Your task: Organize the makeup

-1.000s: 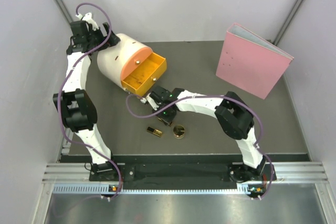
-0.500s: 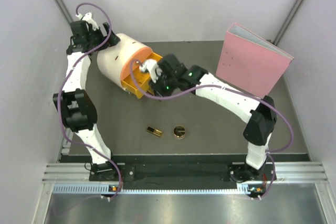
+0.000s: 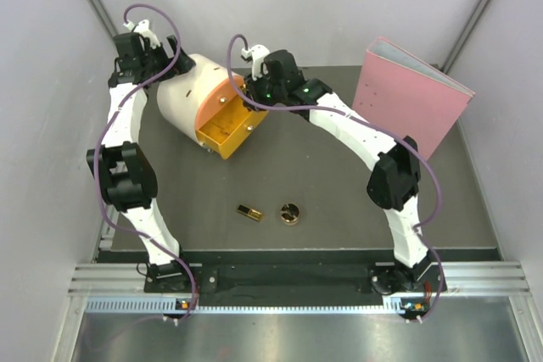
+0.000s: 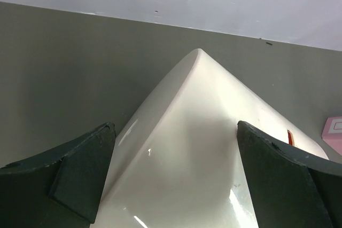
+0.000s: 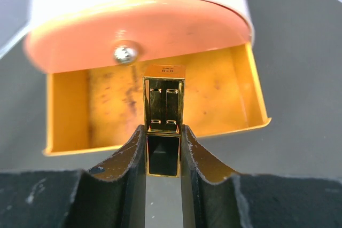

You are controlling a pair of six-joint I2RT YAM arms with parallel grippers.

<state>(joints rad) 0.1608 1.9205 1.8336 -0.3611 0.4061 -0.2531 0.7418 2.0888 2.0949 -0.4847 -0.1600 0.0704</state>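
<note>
The dark counter [image 3: 339,201] carries a pink binder [image 3: 407,103] standing open-edged near its far right corner. A cream drawer box [image 3: 191,95] lies on its side near the far left corner, and its orange-yellow drawer [image 3: 229,125] is pulled out toward the middle of the counter.

The left claw [image 4: 175,126] is spread wide over the rounded back of the box, one finger on each side. Whether the fingers touch the box cannot be told.

The right claw [image 5: 162,132] reaches across from the right and is closed narrow on a gold lipstick case [image 5: 164,102]. It grips the case's lower end, and the case points into the open drawer just below the round knob [image 5: 125,54].

Toward the near edge, about midway along it, a second lipstick case [image 3: 249,211] lies flat. The round gold compact [image 3: 290,214] sits just to its right, apart from it.
</note>
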